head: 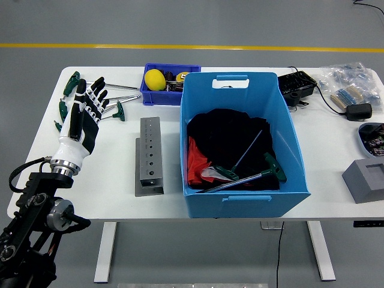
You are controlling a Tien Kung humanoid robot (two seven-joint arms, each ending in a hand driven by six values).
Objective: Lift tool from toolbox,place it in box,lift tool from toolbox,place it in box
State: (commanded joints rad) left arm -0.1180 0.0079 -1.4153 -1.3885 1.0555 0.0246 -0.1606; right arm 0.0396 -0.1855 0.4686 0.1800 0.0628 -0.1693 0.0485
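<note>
Left hand hovers open-fingered over T-handle wrenches.

Yellow ball in small blue bin.

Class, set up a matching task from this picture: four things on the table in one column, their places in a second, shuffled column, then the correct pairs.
Things:
1. yellow ball
2. T-handle wrenches
3. metal block
4. left hand

Places:
A. inside the large blue box
B. over the green-handled tools at the table's left
C. in the small blue bin
D. left of the large box

Pairs: 1-C, 2-A, 3-D, 4-B
</note>
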